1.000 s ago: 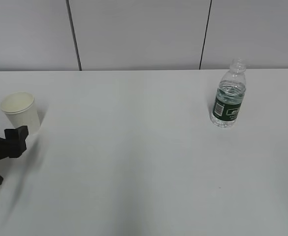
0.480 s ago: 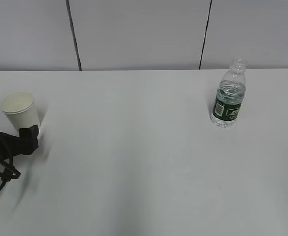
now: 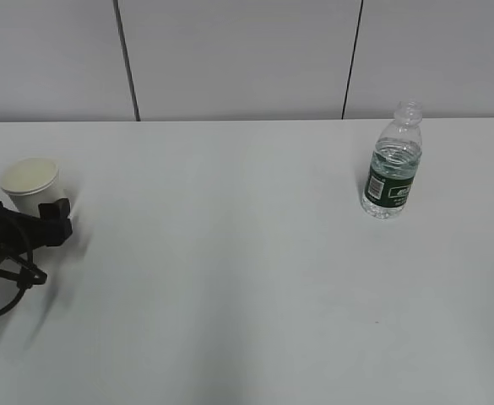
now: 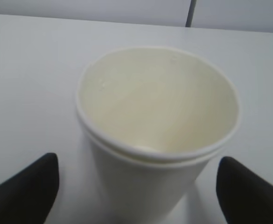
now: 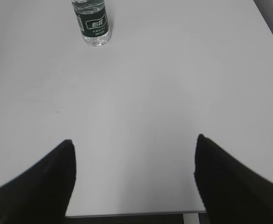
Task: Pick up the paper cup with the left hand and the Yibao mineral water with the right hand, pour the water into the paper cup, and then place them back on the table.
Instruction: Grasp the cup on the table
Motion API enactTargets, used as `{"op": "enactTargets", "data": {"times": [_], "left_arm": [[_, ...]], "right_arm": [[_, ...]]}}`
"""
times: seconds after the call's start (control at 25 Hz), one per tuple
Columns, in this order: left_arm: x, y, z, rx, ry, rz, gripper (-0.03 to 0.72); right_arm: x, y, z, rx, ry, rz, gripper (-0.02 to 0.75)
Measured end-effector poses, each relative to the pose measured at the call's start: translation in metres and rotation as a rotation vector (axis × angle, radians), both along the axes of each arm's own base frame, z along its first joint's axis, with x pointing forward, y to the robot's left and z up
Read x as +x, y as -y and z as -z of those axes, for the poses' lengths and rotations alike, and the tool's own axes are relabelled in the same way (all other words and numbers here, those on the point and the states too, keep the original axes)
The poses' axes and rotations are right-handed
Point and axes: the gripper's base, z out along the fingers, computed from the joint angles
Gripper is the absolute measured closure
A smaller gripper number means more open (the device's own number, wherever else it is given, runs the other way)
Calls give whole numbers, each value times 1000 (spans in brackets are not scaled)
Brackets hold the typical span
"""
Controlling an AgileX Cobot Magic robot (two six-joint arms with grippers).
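The paper cup (image 3: 31, 180) stands upright at the table's (image 3: 247, 270) far left. My left gripper (image 3: 46, 213) is open at the cup, on its near side. In the left wrist view the cup (image 4: 157, 116) fills the middle, empty, and the gripper (image 4: 138, 186) has one black finger (image 4: 26, 186) on each side of it, with a gap between each finger and the cup wall. The Yibao mineral water (image 3: 393, 161) stands upright at the back right, capless, with water inside. My right gripper (image 5: 134, 140) is open and empty over the table's near edge, far short of the bottle (image 5: 91, 22). It is out of the exterior view.
A grey panelled wall (image 3: 247, 59) runs behind the table. The table's front edge (image 5: 127, 215) lies just below my right gripper. A white tabletop stretches between cup and bottle.
My left gripper has moved forward and to the right, up to the cup, and its fingers now flank the cup. Cup and bottle have not moved.
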Motion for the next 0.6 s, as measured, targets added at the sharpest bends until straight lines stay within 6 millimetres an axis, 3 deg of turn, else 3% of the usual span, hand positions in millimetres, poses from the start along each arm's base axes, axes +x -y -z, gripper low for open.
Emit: {"op": "enactTargets", "data": {"times": [0.36,0.6], "left_arm": [[21,3,11,0,23,13,69],[22,3,15,0,34,11,87]], "right_arm": [[0,0,0,0,0,0,153],[0,0,0,0,0,0,153]]}}
